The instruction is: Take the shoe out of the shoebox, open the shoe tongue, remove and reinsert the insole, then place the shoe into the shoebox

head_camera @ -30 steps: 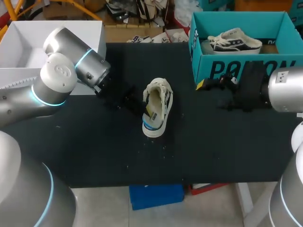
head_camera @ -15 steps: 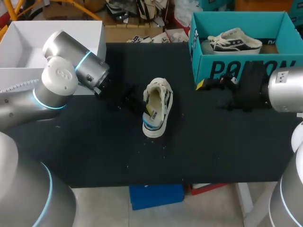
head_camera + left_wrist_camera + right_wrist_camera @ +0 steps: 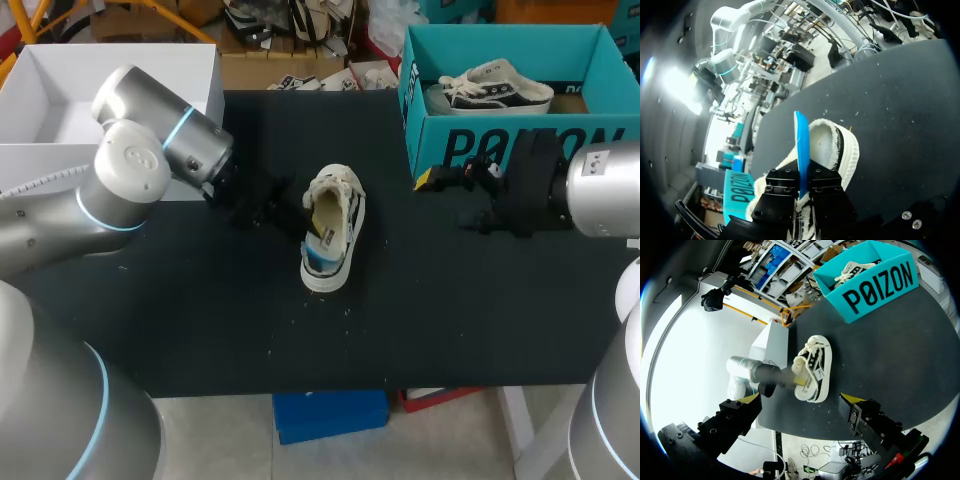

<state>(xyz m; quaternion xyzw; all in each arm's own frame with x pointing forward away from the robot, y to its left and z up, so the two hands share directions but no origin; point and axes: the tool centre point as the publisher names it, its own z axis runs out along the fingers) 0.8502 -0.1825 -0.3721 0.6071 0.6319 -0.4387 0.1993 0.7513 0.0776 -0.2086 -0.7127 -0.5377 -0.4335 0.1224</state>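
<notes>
Left gripper [image 3: 802,184] pinched the blue insole [image 3: 800,140], upright in one shoe [image 3: 330,228] on the table [image 3: 200,320]. Right gripper [image 3: 800,399] gaped wide, empty. One shoebox [image 3: 520,148] held the second shoe [image 3: 495,85].

The head camera looks down from above and behind on the tabletop [image 3: 450,300]. The left wrist camera hangs close over the sneaker [image 3: 826,142]; the right wrist camera sees that sneaker from farther, near the tabletop's left edge.
</notes>
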